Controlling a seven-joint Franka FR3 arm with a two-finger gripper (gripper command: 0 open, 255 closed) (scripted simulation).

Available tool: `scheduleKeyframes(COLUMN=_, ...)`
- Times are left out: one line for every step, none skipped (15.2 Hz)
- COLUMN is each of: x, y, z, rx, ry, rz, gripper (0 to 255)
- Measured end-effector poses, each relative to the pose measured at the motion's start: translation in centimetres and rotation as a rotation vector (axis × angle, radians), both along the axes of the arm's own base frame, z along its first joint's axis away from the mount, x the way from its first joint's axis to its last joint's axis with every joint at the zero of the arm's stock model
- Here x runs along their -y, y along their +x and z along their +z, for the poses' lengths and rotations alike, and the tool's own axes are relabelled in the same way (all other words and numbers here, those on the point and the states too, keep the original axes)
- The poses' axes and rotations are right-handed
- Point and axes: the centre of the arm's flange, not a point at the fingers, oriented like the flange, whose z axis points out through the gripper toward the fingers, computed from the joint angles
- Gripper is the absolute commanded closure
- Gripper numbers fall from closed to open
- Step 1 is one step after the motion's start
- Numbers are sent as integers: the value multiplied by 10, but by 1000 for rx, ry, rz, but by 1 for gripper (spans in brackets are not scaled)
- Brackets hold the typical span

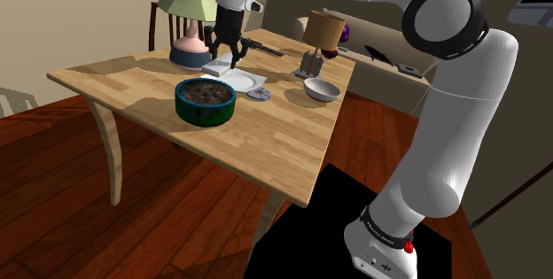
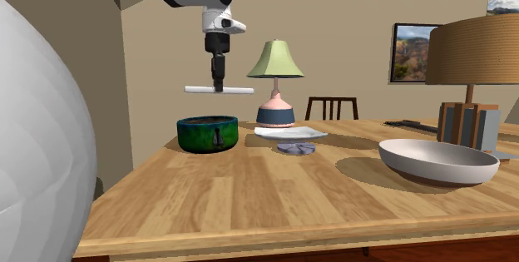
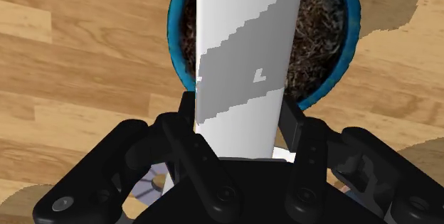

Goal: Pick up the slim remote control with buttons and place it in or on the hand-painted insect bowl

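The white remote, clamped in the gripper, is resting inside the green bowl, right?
No. The white remote, clamped in the gripper, is not resting inside the green bowl; it hangs in the air above it, as the second exterior view shows.

Soft shadows were thrown across the brightly lit table (image 1: 284,144), and a jagged-edged shadow was rendered on the remote (image 3: 242,16).

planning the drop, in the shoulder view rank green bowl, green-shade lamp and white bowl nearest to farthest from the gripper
1. green bowl, just below the gripper holding the white remote.
2. green-shade lamp, behind it toward the view's left.
3. white bowl, far off toward the view's right.
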Motion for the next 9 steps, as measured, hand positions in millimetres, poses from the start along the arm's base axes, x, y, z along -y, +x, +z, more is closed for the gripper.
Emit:
scheduleKeyframes(x=-12, y=1, z=-1, rx=0, ry=0, rz=0, gripper=255)
scheduleKeyframes(x=-24, y=8, z=0, rx=0, ry=-1, rz=0, gripper=255)
scheduleKeyframes(x=-35, y=11, z=2, rx=0, ry=0, rz=0, gripper=255)
scheduleKeyframes(x=-42, y=11, z=-1, rx=0, ry=0, rz=0, gripper=255)
scheduleKeyframes(x=-46, y=13, z=-6, rx=0, ry=0, rz=0, gripper=255)
scheduleKeyframes(x=-48, y=14, z=-11, rx=0, ry=0, rz=-1, gripper=255)
scheduleKeyframes(x=-48, y=14, z=-15, rx=0, ry=0, rz=-1, gripper=255)
scheduleKeyframes(x=-48, y=15, z=-20, rx=0, ry=0, rz=-1, gripper=255)
scheduleKeyframes(x=-49, y=15, z=-26, rx=-1, ry=0, rz=-1, gripper=255)
